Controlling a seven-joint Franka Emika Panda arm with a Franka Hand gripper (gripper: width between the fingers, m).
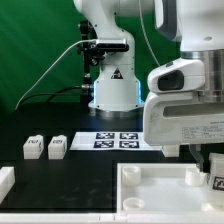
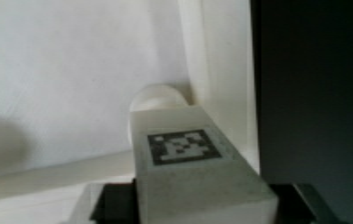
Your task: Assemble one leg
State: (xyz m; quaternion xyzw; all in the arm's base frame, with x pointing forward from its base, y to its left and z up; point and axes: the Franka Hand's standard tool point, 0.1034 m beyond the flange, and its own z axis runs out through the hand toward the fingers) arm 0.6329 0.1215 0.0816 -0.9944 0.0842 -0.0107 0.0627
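Note:
In the wrist view my gripper is shut on a leg, a stubby white block with a black-and-white tag facing the camera. Its far end meets a rounded white stub in a corner of the large white panel, just inside the raised rim. In the exterior view the gripper is low over the panel at the exterior view's right edge. The tag and part of the white body of the held leg show there. Two more legs lie on the black table at the left.
The marker board lies in front of the robot base. Another white part is at the exterior view's lower left edge. The arm's white body hides the table's right side.

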